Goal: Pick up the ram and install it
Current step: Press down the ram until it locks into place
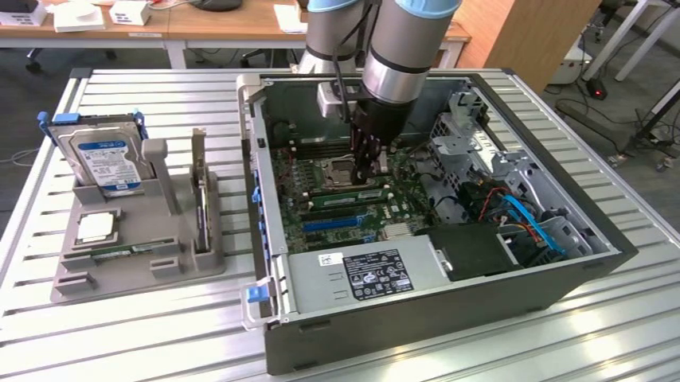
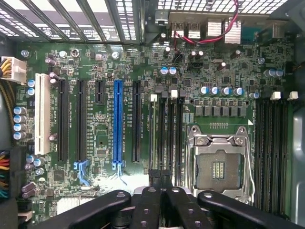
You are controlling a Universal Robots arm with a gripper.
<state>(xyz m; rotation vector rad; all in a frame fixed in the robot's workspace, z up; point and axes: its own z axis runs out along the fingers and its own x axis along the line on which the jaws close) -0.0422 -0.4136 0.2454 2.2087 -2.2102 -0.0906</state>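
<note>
My gripper (image 1: 371, 178) reaches down into the open computer case (image 1: 425, 318), above the motherboard (image 1: 318, 215). Its fingers are shut on nothing. The ram is a narrow green stick standing in the memory slot farthest from the processor socket (image 1: 340, 169). In the wrist view the black fingertips (image 2: 155, 174) of the gripper (image 2: 160, 174) meet over the near end of that slot. The ram (image 2: 153, 138) runs away from them as a thin line, beside the empty socket (image 2: 219, 167). The fingers hide its near end.
A grey parts holder (image 1: 138, 259) stands at the exterior view's left with a hard drive (image 1: 107, 159) and a square silver chip (image 1: 95, 227). Inside the case are a drive cage (image 1: 467, 143), blue cables (image 1: 526, 219) and the power supply (image 1: 361, 274). Black memory slots (image 2: 271, 143) lie beyond the socket.
</note>
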